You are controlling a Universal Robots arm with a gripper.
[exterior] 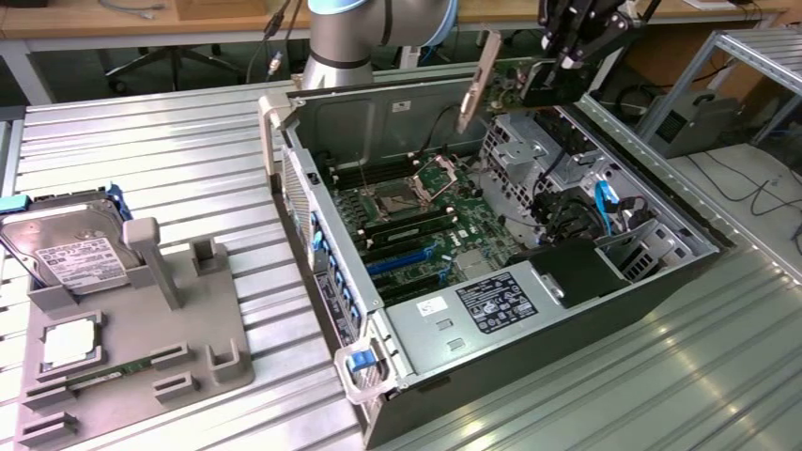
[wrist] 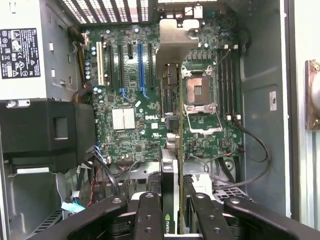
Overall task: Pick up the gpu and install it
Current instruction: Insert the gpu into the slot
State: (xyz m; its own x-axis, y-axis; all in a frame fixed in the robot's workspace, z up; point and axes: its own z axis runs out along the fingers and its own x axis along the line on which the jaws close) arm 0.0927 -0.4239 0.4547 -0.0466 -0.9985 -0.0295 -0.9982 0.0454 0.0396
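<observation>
Ribbed metal surface (exterior: pixel 163 141) across the exterior view, carrying an open computer case (exterior: pixel 376 113) at centre frame, laid on its side so the motherboard (exterior: pixel 414 216) faces up for access. Grey parts holder (exterior: pixel 138 357) at lower left, propping a hard drive (exterior: pixel 75 254) and cradling a RAM stick (exterior: pixel 113 368). At upper right, claw (exterior: pixel 558 83) clenched on the gpu (exterior: pixel 508 85), hung above the case's far edge and well clear of the board, silver bracket end toward frame left, probably to meet the case's slotted wall. Then the wrist view, sighting along the card: black fingers (wrist: pixel 147 215) of the claw (wrist: pixel 172 217) pinching the flat faces of the gpu (wrist: pixel 171 125), seen edge-on, presumably leaving the connector edge free. Beyond it the motherboard (wrist: pixel 130 90) and blue expansion slots (wrist: pixel 141 65); card not yet seated.
</observation>
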